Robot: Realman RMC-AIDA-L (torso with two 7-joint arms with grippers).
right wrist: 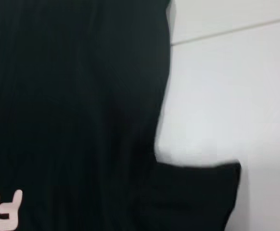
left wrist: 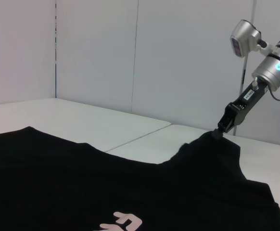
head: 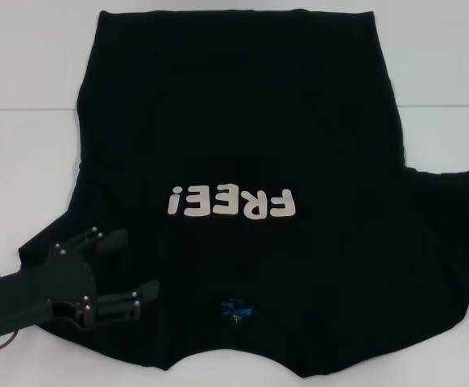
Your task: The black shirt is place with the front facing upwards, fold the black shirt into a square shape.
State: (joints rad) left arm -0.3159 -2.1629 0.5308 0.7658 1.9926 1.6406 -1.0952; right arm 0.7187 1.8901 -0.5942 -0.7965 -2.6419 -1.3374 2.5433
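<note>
The black shirt (head: 242,161) lies spread front-up across the white table (head: 25,64), filling most of the head view. Its hem sits toward twelve o'clock and its neck toward six, so the off-white "FREE!" lettering (head: 231,203) reads upside down from the robot's side. A small blue neck label (head: 236,308) shows just below the lettering, at about six o'clock from it. One sleeve spreads out to three o'clock, reaching the edge of that view; the other sleeve, at eight o'clock, lies under the left gripper (head: 138,262).

That left gripper comes in from the eight o'clock corner of the head view, its black fingers (head: 109,239) spread apart over the sleeve and shoulder cloth, gripping nothing that can be seen.

The head view does not show the right gripper at all. Only the left wrist view catches it: the right gripper (left wrist: 218,133) reaches down on its silver arm to the far sleeve (left wrist: 212,149), its tip touching a small raised peak of the black cloth. Its fingers are pinched on the cloth.

The right wrist view shows none of its own fingers, only the shirt's side edge, a sleeve corner (right wrist: 197,192) raised off the white table, and part of the lettering.
</note>
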